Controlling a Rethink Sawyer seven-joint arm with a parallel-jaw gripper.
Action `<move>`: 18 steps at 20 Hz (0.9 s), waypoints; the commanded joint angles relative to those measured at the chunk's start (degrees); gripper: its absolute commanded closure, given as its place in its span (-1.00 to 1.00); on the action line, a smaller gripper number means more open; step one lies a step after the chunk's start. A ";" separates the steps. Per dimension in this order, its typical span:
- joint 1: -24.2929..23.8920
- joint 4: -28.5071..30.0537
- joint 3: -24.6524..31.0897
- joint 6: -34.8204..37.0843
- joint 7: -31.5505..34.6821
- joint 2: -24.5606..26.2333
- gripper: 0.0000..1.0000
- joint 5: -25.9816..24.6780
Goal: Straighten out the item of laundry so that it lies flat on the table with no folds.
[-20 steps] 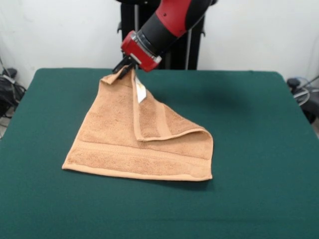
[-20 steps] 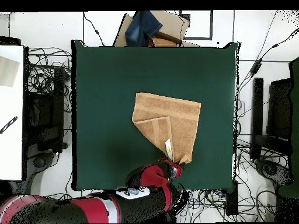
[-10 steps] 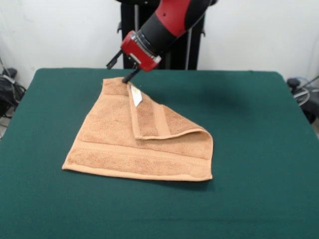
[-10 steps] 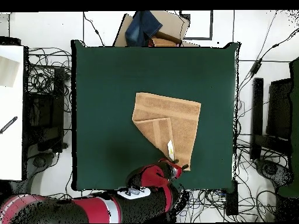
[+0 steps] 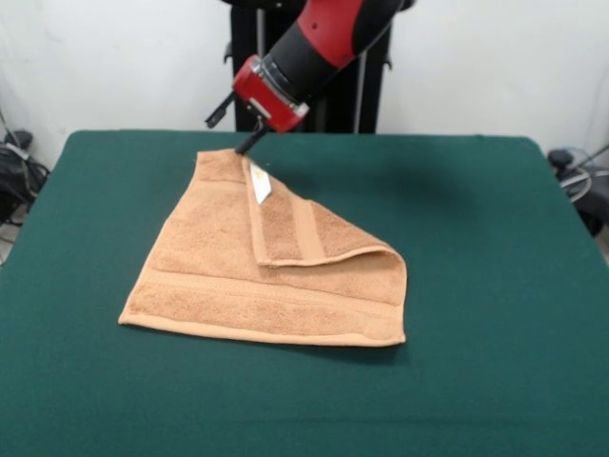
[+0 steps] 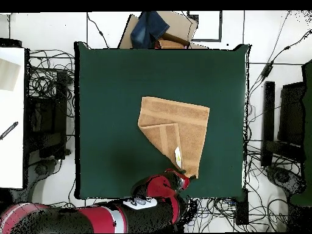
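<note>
The tan towel [image 5: 276,271] [image 6: 177,131] lies on the green table [image 5: 476,286] [image 6: 116,97]. One corner is folded over diagonally, so a triangular flap with a white tag [image 5: 261,183] rests on top of the rest. My gripper [image 5: 231,124] [image 6: 186,177] hovers open just above and behind the towel's far corner, touching nothing. Its two dark fingers [image 5: 249,143] are spread apart, one pointing down near the corner's edge.
A cardboard box with blue cloth [image 6: 159,29] sits beyond the table's edge opposite the robot. Cables and dark equipment [image 6: 49,116] line both sides of the table. A white surface [image 6: 11,116] stands at the left.
The gripper let go of the towel's corner, which dropped flat onto the table. The gripper opened and has since stayed close to the corner.
</note>
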 commanded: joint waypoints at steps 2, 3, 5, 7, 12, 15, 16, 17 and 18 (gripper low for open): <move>-0.42 -1.26 9.01 -2.72 15.21 0.16 -1.00 4.09; -0.26 -1.24 8.75 -2.36 15.05 0.00 -1.00 4.19; 0.31 -1.35 7.59 -0.46 14.13 -1.05 -1.00 4.33; 1.20 -2.16 6.01 2.24 12.58 -2.14 -1.00 4.40; 3.84 -5.36 2.35 11.43 9.29 -4.94 -1.00 5.17; 5.75 -7.18 0.03 15.98 8.84 -5.41 -1.00 5.98; 6.40 -7.82 -0.77 17.44 8.75 -5.44 -1.00 6.18; 6.71 -8.13 -1.17 18.12 8.89 -5.35 -1.00 6.16; 7.03 -8.45 -1.56 18.80 9.02 -5.26 -1.00 6.13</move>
